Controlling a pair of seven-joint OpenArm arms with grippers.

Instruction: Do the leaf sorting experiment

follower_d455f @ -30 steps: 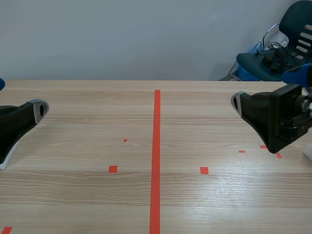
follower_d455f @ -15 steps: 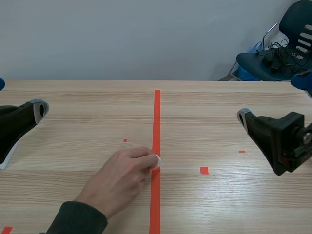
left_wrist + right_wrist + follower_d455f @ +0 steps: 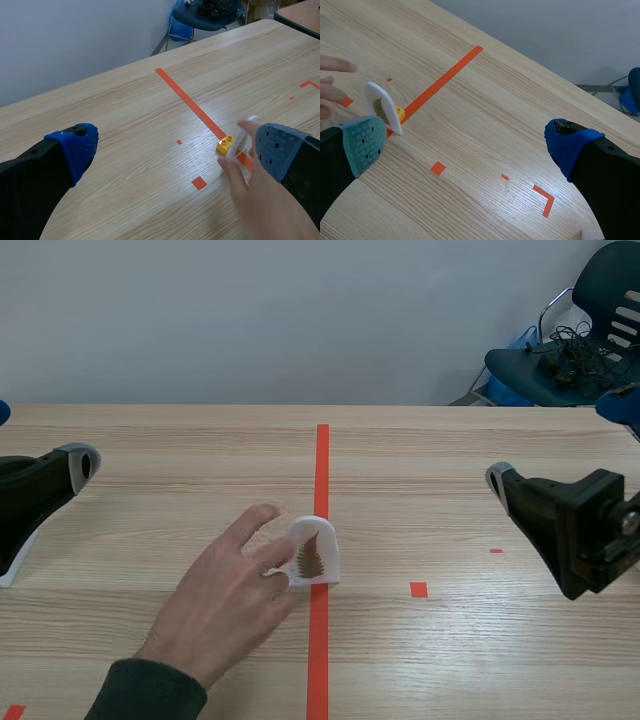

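Note:
A small white card (image 3: 314, 554) with a brown leaf on it stands upright on the red centre line (image 3: 322, 465), propped on a yellow brick (image 3: 225, 145). A person's hand (image 3: 232, 602) reaches in from the near edge, its fingers just clear of the card. In the right wrist view the card (image 3: 381, 107) stands ahead of my left-hand finger, with the person's fingertips (image 3: 331, 80) beside it. My left gripper (image 3: 175, 150) is open over the table's left side and holds nothing. My right gripper (image 3: 467, 145) is open at the right, also holding nothing. Both grippers stand well apart from the card.
A dark blue chair (image 3: 572, 348) with cables on its seat stands beyond the table's far right corner. Small red tape squares (image 3: 418, 589) mark the tabletop. A white object (image 3: 592, 234) lies near the right gripper at the table's right side.
A person's hand came in from the near edge and stood the leaf card on the centre line. My right gripper turned slightly, then held still. The left arm has not moved.

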